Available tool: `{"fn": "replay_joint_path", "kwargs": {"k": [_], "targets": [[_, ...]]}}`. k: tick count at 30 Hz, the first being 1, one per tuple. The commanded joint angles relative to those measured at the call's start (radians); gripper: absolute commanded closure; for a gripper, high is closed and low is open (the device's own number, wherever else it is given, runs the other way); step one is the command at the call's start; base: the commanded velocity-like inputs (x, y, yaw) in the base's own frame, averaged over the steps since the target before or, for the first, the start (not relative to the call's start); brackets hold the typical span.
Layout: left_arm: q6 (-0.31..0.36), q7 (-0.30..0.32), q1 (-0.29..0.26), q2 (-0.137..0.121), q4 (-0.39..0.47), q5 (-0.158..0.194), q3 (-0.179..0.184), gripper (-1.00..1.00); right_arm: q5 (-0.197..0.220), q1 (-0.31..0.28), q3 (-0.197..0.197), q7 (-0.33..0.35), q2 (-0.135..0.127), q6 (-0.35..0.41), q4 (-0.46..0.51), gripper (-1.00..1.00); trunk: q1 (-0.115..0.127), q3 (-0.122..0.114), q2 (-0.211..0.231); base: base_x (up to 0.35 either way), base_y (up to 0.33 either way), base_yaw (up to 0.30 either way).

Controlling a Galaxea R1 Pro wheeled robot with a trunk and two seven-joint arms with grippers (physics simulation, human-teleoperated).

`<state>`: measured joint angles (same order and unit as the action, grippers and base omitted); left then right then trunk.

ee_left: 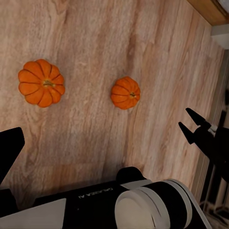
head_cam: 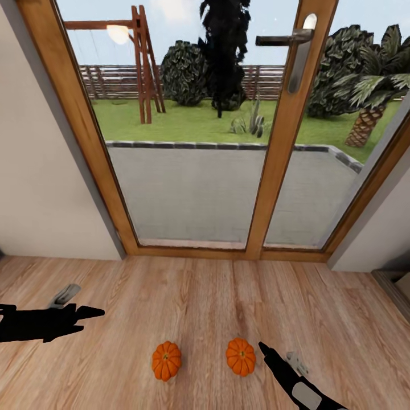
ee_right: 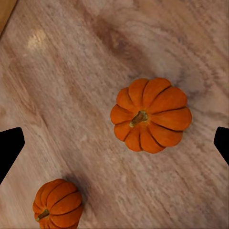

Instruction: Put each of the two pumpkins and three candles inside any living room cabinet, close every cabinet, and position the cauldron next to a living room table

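Note:
Two orange ribbed pumpkins lie on the wood floor close in front of me. In the head view, one pumpkin (head_cam: 166, 360) is on the left and the other pumpkin (head_cam: 241, 356) on the right. My right gripper (head_cam: 265, 348) hovers just right of the right-hand one, open. Its wrist view looks straight down on that pumpkin (ee_right: 150, 114), framed between the black fingertips (ee_right: 10, 152); the second pumpkin (ee_right: 57, 204) lies off to one side. My left gripper (head_cam: 90, 312) is open, hanging above bare floor well left of both. The left wrist view takes in both pumpkins (ee_left: 41, 82) (ee_left: 126, 93) and the right gripper (ee_left: 190, 121).
A wood-framed glass door (head_cam: 285, 131) with a metal handle (head_cam: 296, 45) stands straight ahead, a paved patio and garden behind it. White walls (head_cam: 40, 171) flank it on both sides. A dark edge (head_cam: 393, 285) runs along the floor at the far right.

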<state>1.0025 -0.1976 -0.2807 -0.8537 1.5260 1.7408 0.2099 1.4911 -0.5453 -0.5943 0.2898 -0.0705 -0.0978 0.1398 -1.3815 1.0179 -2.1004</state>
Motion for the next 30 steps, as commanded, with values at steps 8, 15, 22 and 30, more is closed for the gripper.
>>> {"fn": "replay_joint_path", "kwargs": {"k": [8, 15, 22, 30], "targets": [[0.001, -0.009, -0.002, -0.001, 0.000, 0.011, 0.001, -1.00, 0.009, -0.001, -0.009, 0.003, 0.000, -0.022, 0.000, -1.00, -0.031, 0.026, -0.057, 0.000, 0.000, 0.000], [0.001, -0.009, -0.002, -0.002, 0.000, 0.011, 0.000, -1.00, 0.009, -0.001, -0.010, 0.003, 0.000, -0.023, 0.000, -1.00, -0.038, 0.032, -0.071, 0.000, 0.000, 0.000], [0.001, -0.009, -0.002, -0.006, -0.001, 0.011, -0.001, -1.00, 0.009, -0.001, -0.010, 0.003, 0.000, -0.023, 0.000, -1.00, -0.065, 0.054, -0.120, 0.000, 0.000, 0.000], [0.001, -0.008, -0.002, -0.054, -0.001, 0.014, -0.001, -1.00, 0.009, -0.001, -0.010, 0.003, 0.000, -0.023, 0.000, -1.00, -0.096, 0.079, -0.176, 0.000, 0.000, 0.000]]}}
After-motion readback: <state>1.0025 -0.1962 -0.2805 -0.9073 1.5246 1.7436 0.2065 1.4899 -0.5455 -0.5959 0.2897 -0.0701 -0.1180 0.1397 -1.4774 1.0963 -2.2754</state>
